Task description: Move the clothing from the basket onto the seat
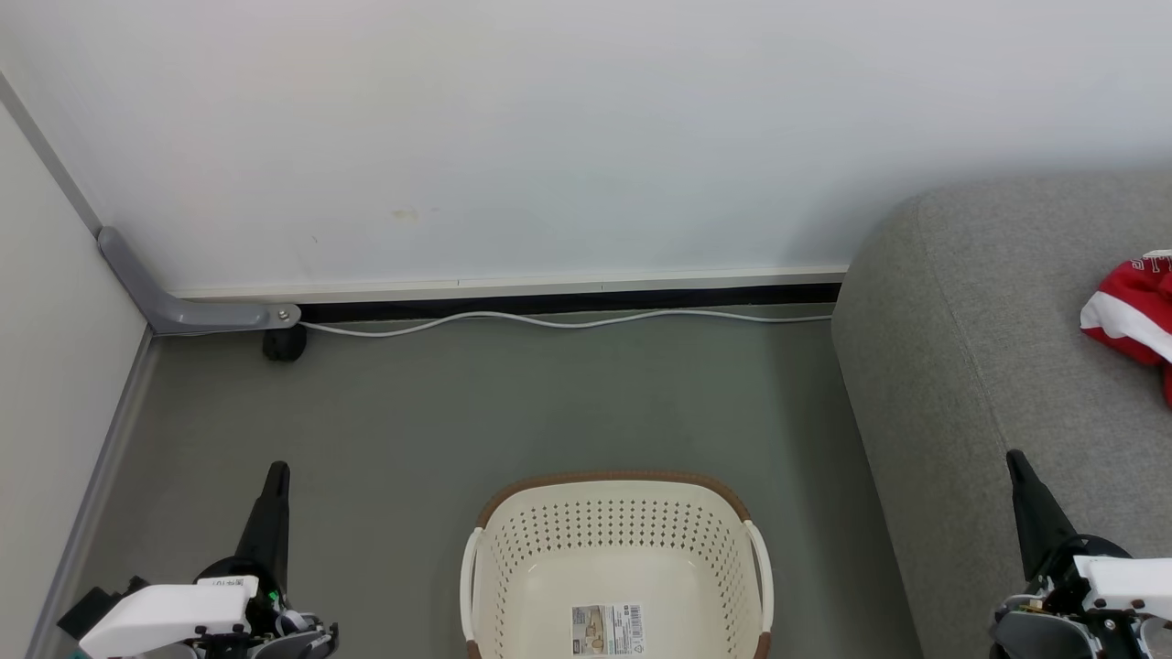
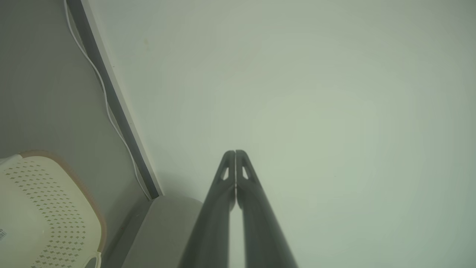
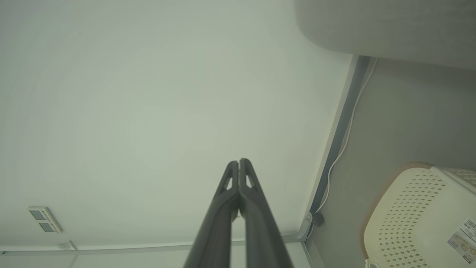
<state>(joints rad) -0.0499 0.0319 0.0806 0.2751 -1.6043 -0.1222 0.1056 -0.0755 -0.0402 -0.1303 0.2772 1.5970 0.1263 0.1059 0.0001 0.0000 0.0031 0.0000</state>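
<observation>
We see red clothing (image 1: 1131, 316) lying on grey sofa (image 1: 961, 366), at right edge of head view. Basket (image 1: 613, 535) stands on floor (image 1: 458, 412) just left of sofa, sticker (image 1: 607, 629) on its bottom. Our left tool (image 2: 235, 153) fully closed, gripping nothing. Right tool (image 3: 238, 162) same, fingers pressed together.

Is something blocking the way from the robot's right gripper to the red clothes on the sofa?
No, nothing visible. The red clothes lie on the sofa, with bare sofa fabric between them and the shut right gripper. The basket stands aside on the floor.
</observation>
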